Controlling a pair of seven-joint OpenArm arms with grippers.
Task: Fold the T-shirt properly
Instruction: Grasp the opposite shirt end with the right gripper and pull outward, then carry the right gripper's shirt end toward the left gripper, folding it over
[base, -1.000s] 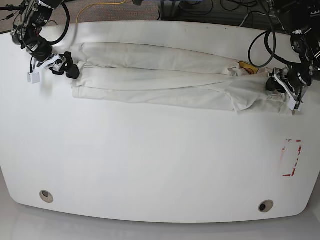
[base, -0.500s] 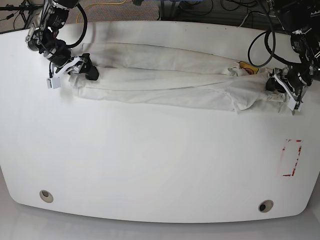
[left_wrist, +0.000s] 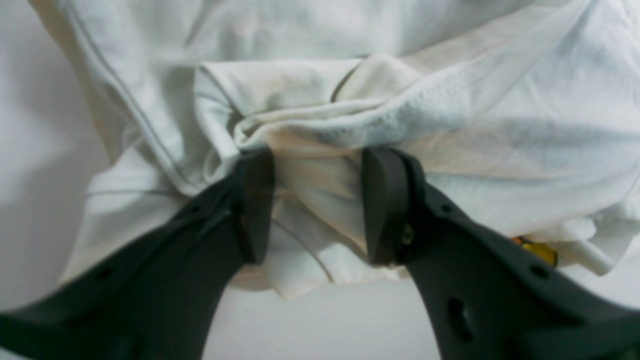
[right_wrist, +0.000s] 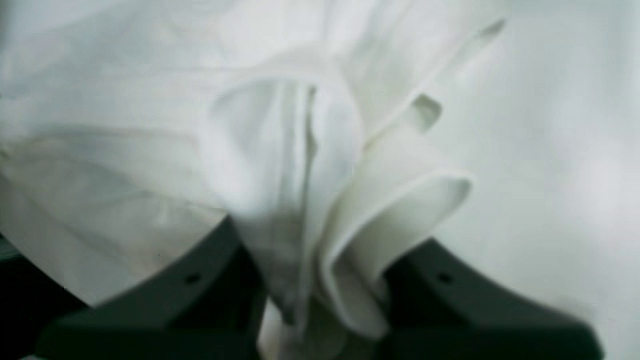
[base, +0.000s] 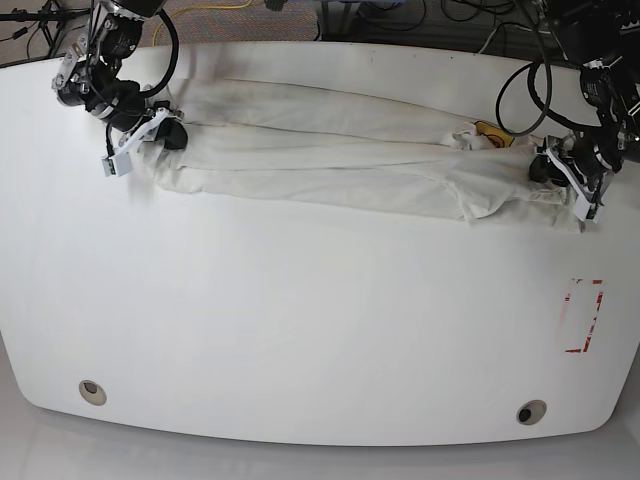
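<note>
Cream soft cotton T-shirt (base: 330, 150), already gathered into a long narrow band, lies across the far part of the white oval tabletop (base: 300, 320), running from about 10 o'clock to 2 o'clock in the base view. Right hand (base: 160, 135) at the 10 o'clock end, black fingers (right_wrist: 210, 280) clamped on a bunched fold of hem cloth. Left hand (base: 560, 172) at the 2 o'clock end; pads (left_wrist: 255, 200) sit either side of a wad of fabric, pinching it. Small yellow-orange logo patch (base: 492, 131) peeks out near that end. Step in hand, as I judge it: both ends held, ready for the crosswise fold. Next move likely calls for lifting one end and carrying it over toward the other, edges kept aligned. Hard to read: both wrist views soft; sleeves buried in folds; layer count in each grip unclear.
</note>
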